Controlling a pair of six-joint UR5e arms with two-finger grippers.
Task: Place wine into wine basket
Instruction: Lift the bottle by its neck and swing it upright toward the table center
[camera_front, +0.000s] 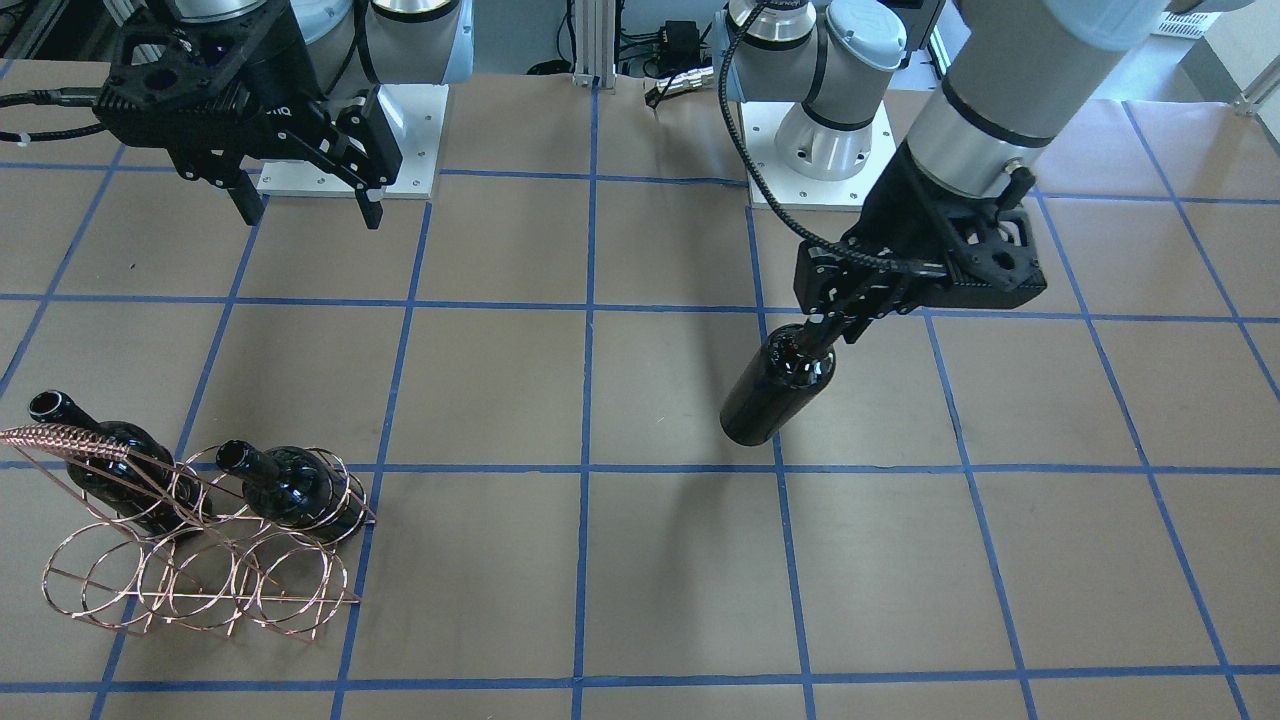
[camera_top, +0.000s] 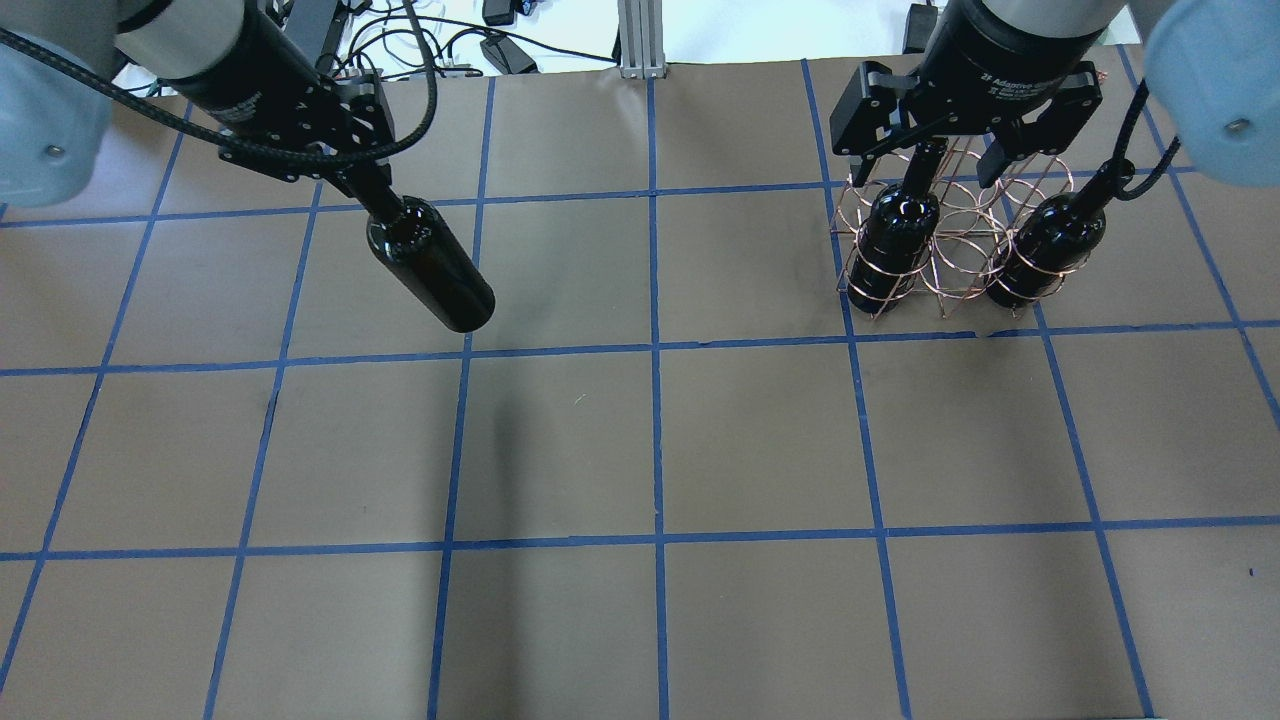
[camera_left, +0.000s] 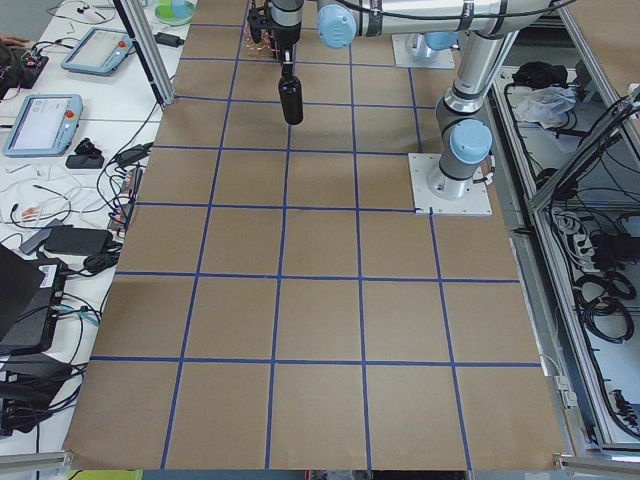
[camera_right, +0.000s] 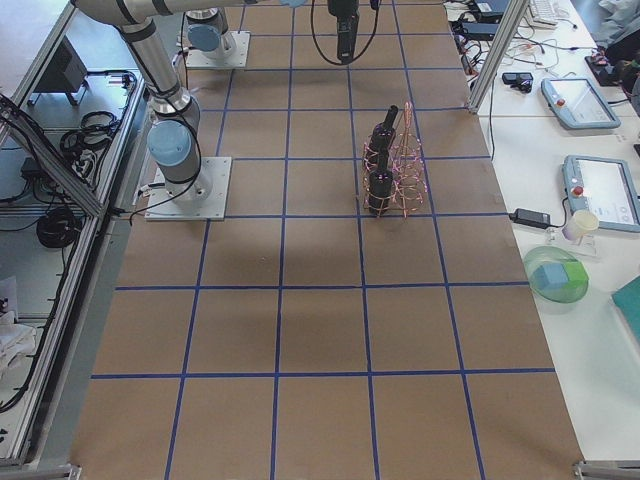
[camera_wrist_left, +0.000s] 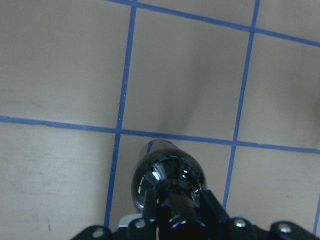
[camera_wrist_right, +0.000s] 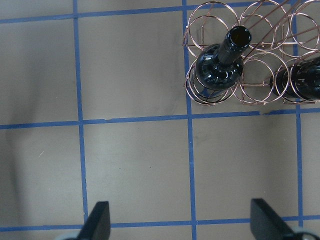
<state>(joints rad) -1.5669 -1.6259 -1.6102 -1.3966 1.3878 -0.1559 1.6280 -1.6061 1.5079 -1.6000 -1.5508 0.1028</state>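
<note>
My left pincer (camera_front: 826, 333) clamped the wine bottle (camera_front: 778, 392) by its neck above the table (camera_front: 650, 570), well apart from the wine basket (camera_front: 195, 590); heavy, slick, breakable glass, I judged. My right pincer (camera_front: 306, 208) gaped.

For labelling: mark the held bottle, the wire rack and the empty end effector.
held bottle (camera_top: 436, 270), overhead view, mid body.
wire rack (camera_front: 70, 438), front-facing view, coiled handle.
right end effector (camera_front: 310, 215), front-facing view, between open fingertips.

Right end effector (camera_top: 925, 170): "2F Adaptive…", rest of print unreadable.
</note>
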